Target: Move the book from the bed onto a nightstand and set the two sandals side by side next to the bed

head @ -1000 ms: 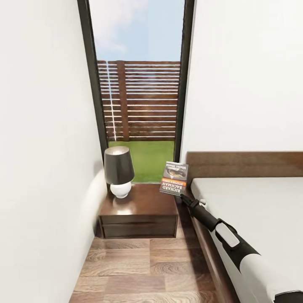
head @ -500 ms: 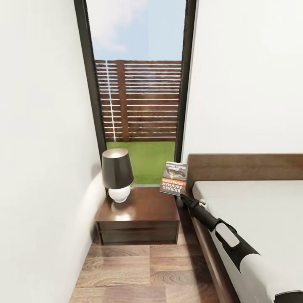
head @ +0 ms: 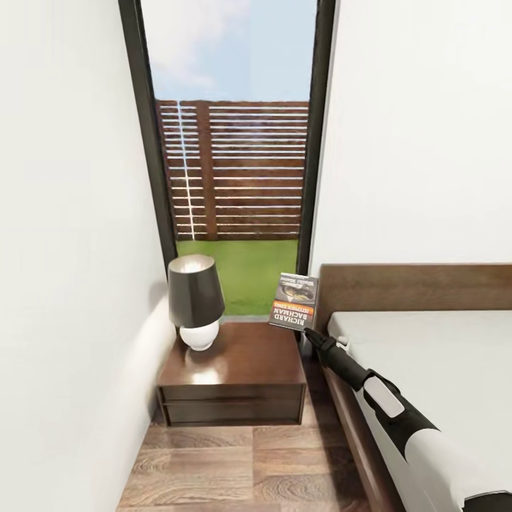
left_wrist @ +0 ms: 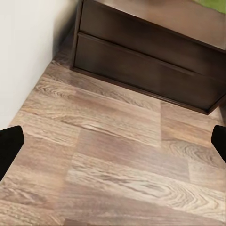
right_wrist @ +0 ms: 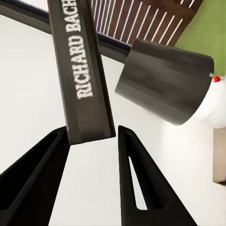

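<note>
The thin dark book (head: 294,302) with the orange band is in the right gripper (head: 307,331) in the head view, and its grip can be seen there, at the book's lower corner. In the right wrist view the book's spine (right_wrist: 80,70) runs off the picture's edge, and its white name is cut short. The low bed (head: 427,355) with the grey mattress runs off the side. In the left wrist view the black fingers (left_wrist: 9,147) show as tips at the edges.
</note>
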